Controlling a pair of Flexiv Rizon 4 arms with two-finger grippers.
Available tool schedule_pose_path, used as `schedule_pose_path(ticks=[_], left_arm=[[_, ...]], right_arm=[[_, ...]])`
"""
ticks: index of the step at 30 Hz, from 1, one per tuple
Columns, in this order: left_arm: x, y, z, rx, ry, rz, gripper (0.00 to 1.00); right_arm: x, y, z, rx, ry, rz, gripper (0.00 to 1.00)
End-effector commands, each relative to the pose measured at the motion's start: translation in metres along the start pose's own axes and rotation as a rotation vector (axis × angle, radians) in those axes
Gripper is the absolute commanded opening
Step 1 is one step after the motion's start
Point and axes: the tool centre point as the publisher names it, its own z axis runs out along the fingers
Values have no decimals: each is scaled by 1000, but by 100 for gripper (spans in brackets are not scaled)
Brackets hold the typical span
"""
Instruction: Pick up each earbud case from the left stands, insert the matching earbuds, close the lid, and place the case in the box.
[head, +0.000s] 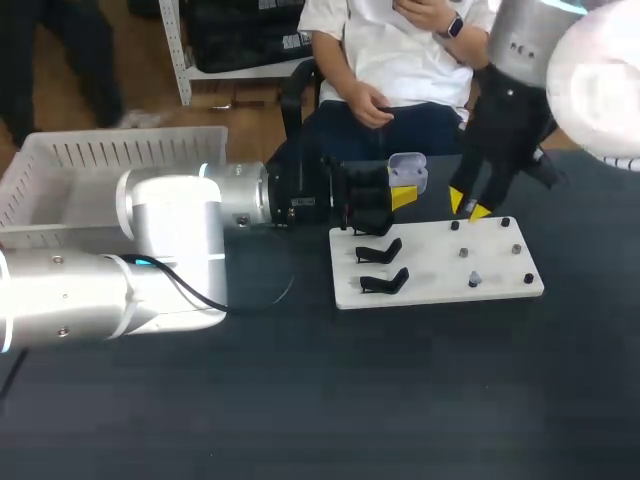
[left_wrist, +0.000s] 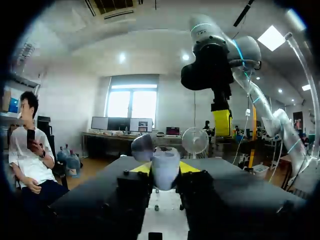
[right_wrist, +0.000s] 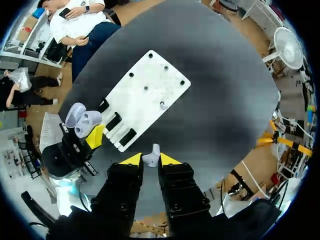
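the left gripper (left_wrist: 165, 167) grips a pale lavender earbud case (left_wrist: 166, 171) between its yellow tips, the lid (left_wrist: 143, 146) open. under it a white board (left_wrist: 162, 222) lies on the dark table (left_wrist: 250, 187). farther ahead, the right gripper (left_wrist: 221, 122) hangs above the table.

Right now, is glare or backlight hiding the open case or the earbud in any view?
Head view: the right arm's white shell glares, yet the case in the left gripper reads plainly. Left wrist view: strong backlight behind the case, but it is legible. Right wrist view: even light, the pale earbud in the right gripper stands out against the dark table.
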Motion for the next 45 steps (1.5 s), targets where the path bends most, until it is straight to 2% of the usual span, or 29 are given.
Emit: schedule_pose_path(ticks=[1,13,24,45], left_arm=[[1,-2,0,-7,-5,4,0],[1,-2,0,-7,-5,4,0],[1,-2,0,-7,-5,4,0],[1,-2,0,-7,-5,4,0]], right_arm=[[3,20,-1,23,4,-11,0],[9,49,-3,6,2,-63,0],[5,72,0,20,-54,-135,0],[-18,85,-4,34,-99,-205,0]])
